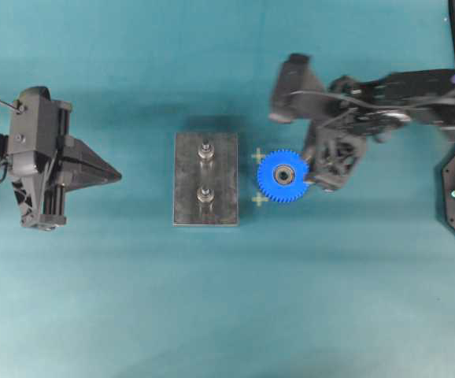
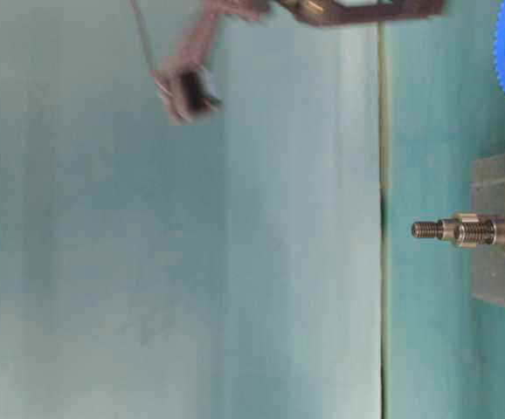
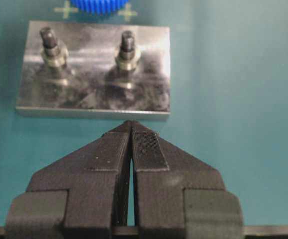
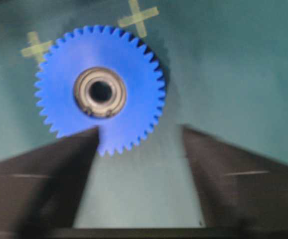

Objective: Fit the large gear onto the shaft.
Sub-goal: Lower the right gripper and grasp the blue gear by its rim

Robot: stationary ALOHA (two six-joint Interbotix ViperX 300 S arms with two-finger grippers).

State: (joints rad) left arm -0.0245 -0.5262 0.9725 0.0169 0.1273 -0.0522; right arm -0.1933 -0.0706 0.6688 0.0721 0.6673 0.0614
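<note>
From overhead, the large gear [image 1: 282, 176] lay flat on the teal surface [image 1: 133, 299] just to the right of the grey plate [image 1: 185, 181], between two pale cross marks [image 1: 259, 156], and well, it had not gone anywhere near a peg. The right gripper [image 1: 316, 169] sat at the gear's right edge, on the side away from the plate, with nothing lifted. Two silvery pegs stood bare on the plate, and either could be the shaft [image 1: 205, 150]; which one was meant I could not tell. The left gripper [image 1: 117, 175] pointed at the plate from well off to its left, jaws together, empty. At table level, the view lay on its side: the pegs stuck out from the plate, one in front of the other, nothing on them, a slice of blue gear at the corner beyond the plate, a blurred piece of arm near it. From the left wrist, the jaws were pressed shut with only a hairline between them, the plate just ahead, both pegs empty, the gear peeking past the plate's far edge. From the right wrist, the jaws stood wide apart, the near rim of the gear at the tip of one finger [image 4: 59, 164], no grip on it. So the pickup, the carry to the plate and the fitting all looked left to do. No brand, label or writing could be read anywhere.
</note>
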